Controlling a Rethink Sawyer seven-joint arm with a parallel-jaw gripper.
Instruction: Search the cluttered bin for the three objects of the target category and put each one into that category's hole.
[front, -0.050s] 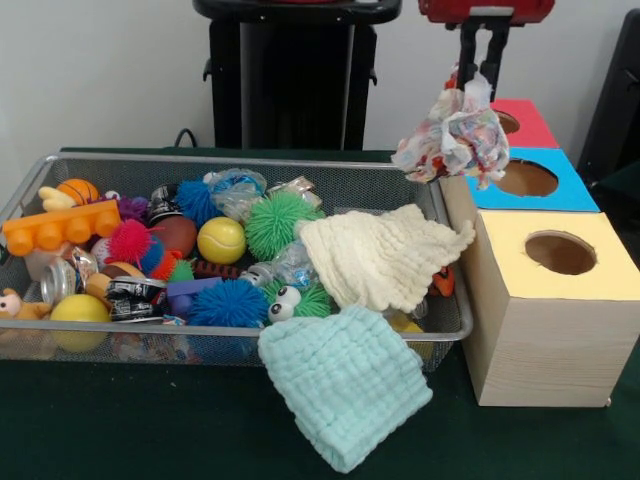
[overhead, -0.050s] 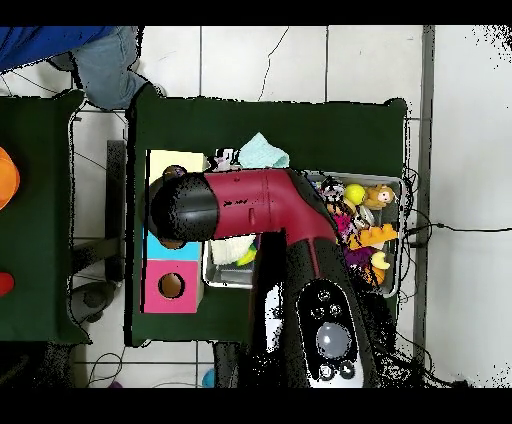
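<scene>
My gripper (front, -0.050s: 483, 72) hangs at the top right, shut on a crumpled patterned cloth (front, -0.050s: 456, 135) in white, pink and blue. The cloth dangles above the bin's far right corner, just left of the blue box (front, -0.050s: 575, 197) and its round hole (front, -0.050s: 527, 179). A cream cloth (front, -0.050s: 383, 257) lies over the toys at the right end of the wire bin (front, -0.050s: 20, 195). A mint cloth (front, -0.050s: 345, 385) (overhead, -0.050s: 262, 152) droops over the bin's front rim onto the table. In the overhead view the red arm (overhead, -0.050s: 250, 200) hides the gripper and part of the held cloth.
A red box (front, -0.050s: 532, 126) (overhead, -0.050s: 152, 290), the blue box (overhead, -0.050s: 152, 250) and a yellow box (front, -0.050s: 520, 245) (overhead, -0.050s: 178, 158), each with a hole on top, stand in a row right of the bin. Spiky balls, a yellow ball (front, -0.050s: 221, 240), an orange brick (front, -0.050s: 60, 228) and other toys fill the bin. A person (overhead, -0.050s: 95, 55) stands by the table.
</scene>
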